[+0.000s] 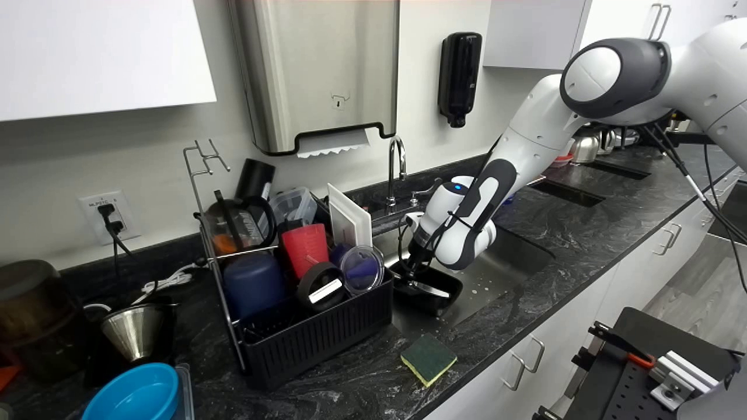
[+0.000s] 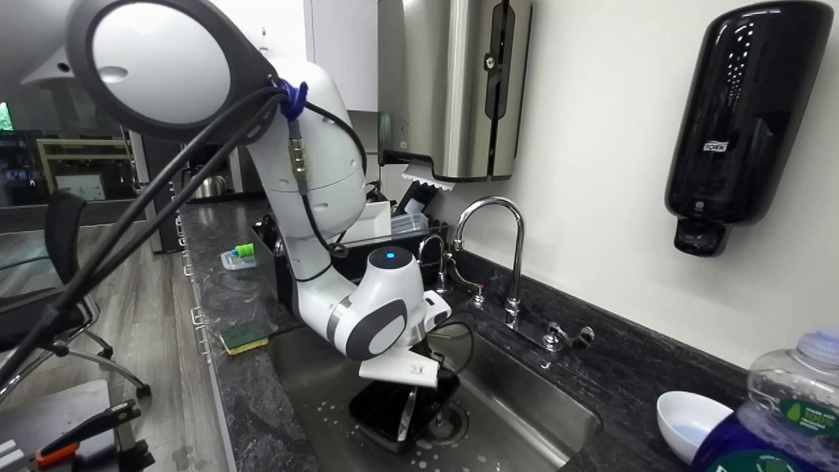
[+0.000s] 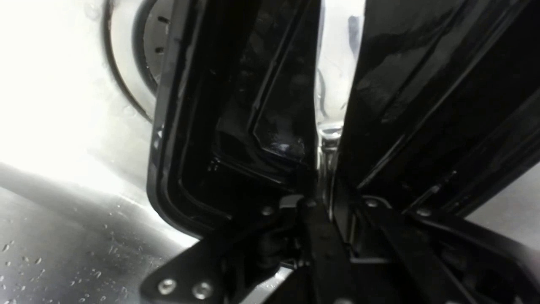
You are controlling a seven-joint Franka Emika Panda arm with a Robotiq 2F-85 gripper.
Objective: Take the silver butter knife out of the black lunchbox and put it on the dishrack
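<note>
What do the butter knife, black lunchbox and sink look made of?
Butter knife: likely polished stainless steel; bright, mirror-like highlights.
Black lunchbox: probably glossy moulded plastic; shiny reflections, rounded corner, ridges.
Sink: looks like satin stainless steel; grey, soft blurred reflections.

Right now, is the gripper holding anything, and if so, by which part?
Yes: the gripper appears closed on the butter knife, gripping its slimmer end, likely the handle; the wider end extends across the black lunchbox.
</note>
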